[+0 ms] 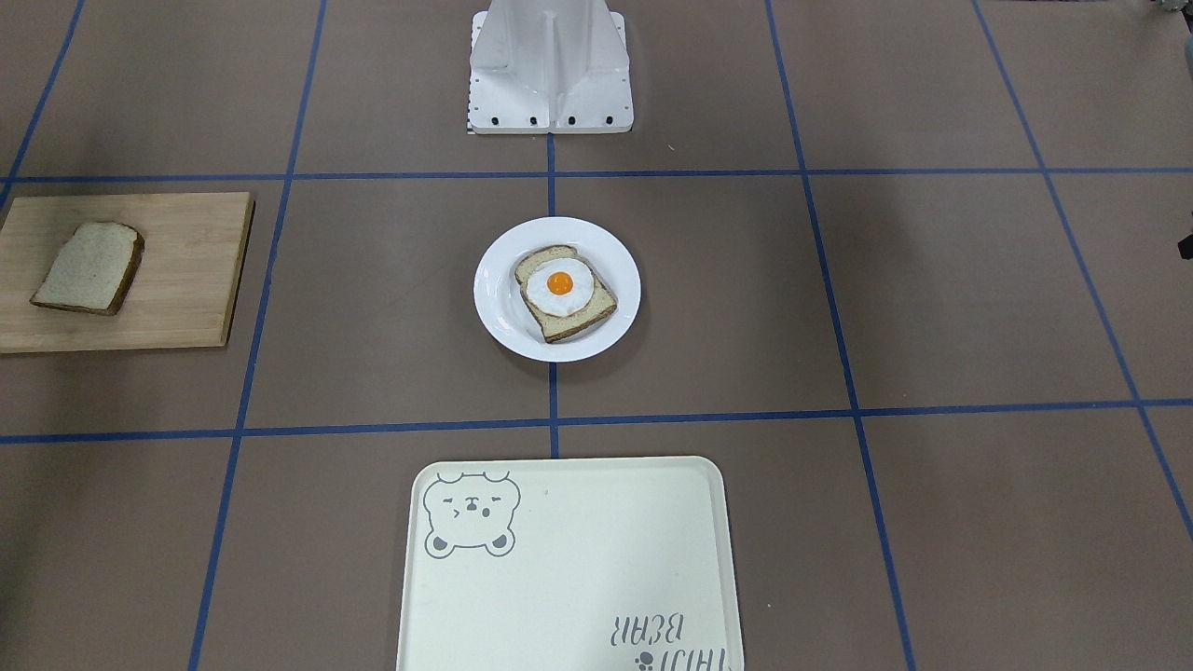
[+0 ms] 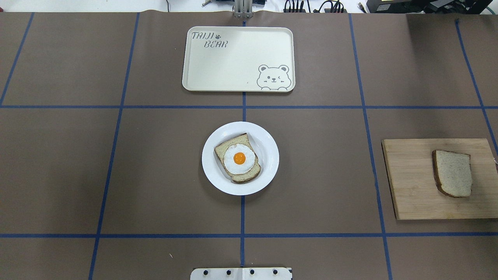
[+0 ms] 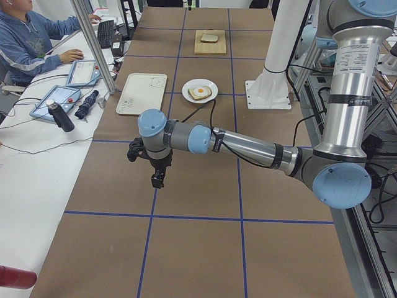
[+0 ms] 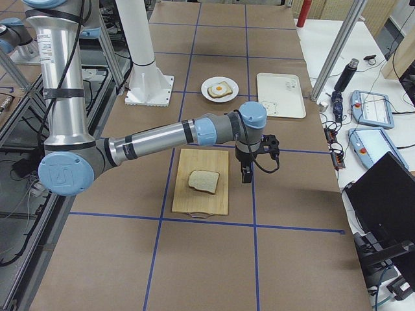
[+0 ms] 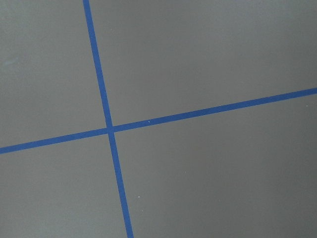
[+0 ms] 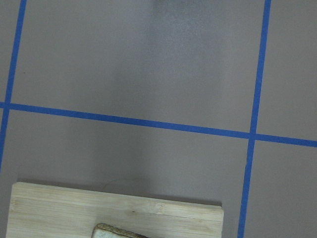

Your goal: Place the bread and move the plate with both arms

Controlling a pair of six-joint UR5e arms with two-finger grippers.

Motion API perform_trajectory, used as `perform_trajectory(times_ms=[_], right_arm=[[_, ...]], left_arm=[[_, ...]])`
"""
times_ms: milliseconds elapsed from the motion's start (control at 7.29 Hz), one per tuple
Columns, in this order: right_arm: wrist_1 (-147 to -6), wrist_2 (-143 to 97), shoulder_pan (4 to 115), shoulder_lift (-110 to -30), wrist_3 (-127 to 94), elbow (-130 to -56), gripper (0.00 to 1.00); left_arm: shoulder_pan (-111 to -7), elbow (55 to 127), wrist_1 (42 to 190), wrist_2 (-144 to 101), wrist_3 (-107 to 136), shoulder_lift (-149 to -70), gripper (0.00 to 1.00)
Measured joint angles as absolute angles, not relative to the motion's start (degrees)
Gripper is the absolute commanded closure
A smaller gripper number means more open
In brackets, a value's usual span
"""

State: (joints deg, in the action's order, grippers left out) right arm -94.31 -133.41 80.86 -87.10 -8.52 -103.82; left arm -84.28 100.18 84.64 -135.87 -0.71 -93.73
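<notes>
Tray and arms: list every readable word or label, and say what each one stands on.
"TAIJI BEAR", with a paw print: printed on the cream tray.
Label on the left arm: too small to read.
Label on the right arm: too small to read.

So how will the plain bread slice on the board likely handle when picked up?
The bread looks thin and soft, so it will probably sag or dent under a pinch. It lies flat on the wooden board, so getting under an edge may be awkward. Likely very light.
</notes>
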Motion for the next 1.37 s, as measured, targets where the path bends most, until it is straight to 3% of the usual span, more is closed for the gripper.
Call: perform_trajectory(times_ms=[1373], right_arm=[[-94.25, -133.86, 79.29, -87.96, -8.91, -106.03, 0.00]], left_arm=[[-84.68, 102.49, 84.79, -136.33, -0.56, -90.42, 0.01]])
